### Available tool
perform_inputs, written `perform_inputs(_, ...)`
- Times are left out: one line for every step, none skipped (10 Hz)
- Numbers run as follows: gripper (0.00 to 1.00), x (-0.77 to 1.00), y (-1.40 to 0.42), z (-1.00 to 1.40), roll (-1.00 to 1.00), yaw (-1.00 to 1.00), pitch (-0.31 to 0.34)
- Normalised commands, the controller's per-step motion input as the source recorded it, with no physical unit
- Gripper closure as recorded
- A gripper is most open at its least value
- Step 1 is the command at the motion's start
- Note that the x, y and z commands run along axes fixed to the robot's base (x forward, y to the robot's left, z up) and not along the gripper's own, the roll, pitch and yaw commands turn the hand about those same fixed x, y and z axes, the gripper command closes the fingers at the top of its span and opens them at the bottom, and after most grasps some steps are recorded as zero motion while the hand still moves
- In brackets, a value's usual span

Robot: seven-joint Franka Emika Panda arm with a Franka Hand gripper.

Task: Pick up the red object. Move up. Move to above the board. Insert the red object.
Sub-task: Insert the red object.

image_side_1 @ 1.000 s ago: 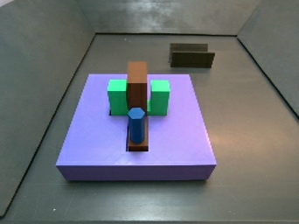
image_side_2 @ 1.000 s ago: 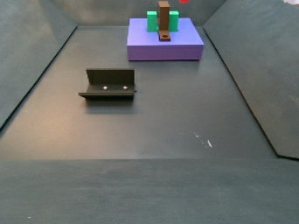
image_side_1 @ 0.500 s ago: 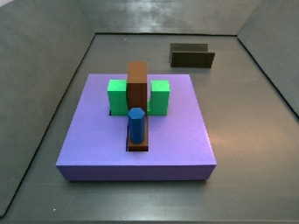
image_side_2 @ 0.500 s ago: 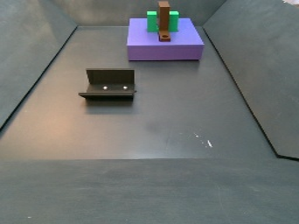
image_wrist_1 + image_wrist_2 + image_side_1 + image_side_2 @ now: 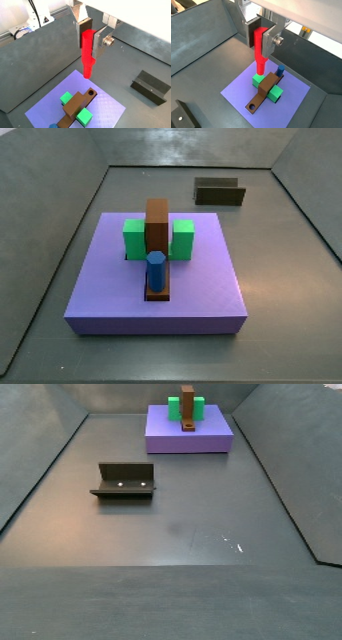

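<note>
The hand (image 5: pixel 95 31) is up high over the board (image 5: pixel 107 107), silver fingers (image 5: pixel 271 37) clamped on the top end of the red object (image 5: pixel 87 52). The rod hangs straight down between the pads in both wrist views; its lower tip is well clear of the board. The hand is out of frame in both side views.

On the board: a brown bar (image 5: pixel 158 238) stands along the middle with a green block (image 5: pixel 134 238) on each side of it, a blue hexagonal peg (image 5: pixel 156 270) upright at the bar's 6 o'clock end in a side view. The brown bar has a round hole (image 5: pixel 252 106) at one end in a wrist view. The fixture (image 5: pixel 126 480) sits on the floor well apart from the board, at about 7 o'clock from it in a side view.

Risks, as a judgement:
- Target hole for the red object is not clearly visible; if descent is off, the tip could land on the board face or the brown bar and jam.
- Grip is only at the top end, so a side knock against the bar or the blue peg could tilt the rod in the pads.
- Letting go early would drop it loose on the board.

Containers: none in view. The board's slots already hold the bar, green blocks and peg.
</note>
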Motion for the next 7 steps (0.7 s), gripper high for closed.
perform_inputs(1.00,0.00,0.00,-0.02,0.00,0.00,-0.009)
perform_inputs(1.00,-0.05,0.00,-0.05,0.00,0.00,-0.013)
perform_inputs(1.00,-0.08,0.04,-0.14,0.01,0.00,0.000)
perform_inputs(1.00,-0.10,0.34,-0.34,0.13,0.09,0.000)
perform_inputs(1.00,-0.04,0.49,-0.40,0.13,0.12,0.000)
perform_inputs(1.00,0.00,0.47,-0.45,0.12,0.11,-0.011)
perform_inputs(1.00,0.00,0.31,-0.50,0.02,0.07,-0.031)
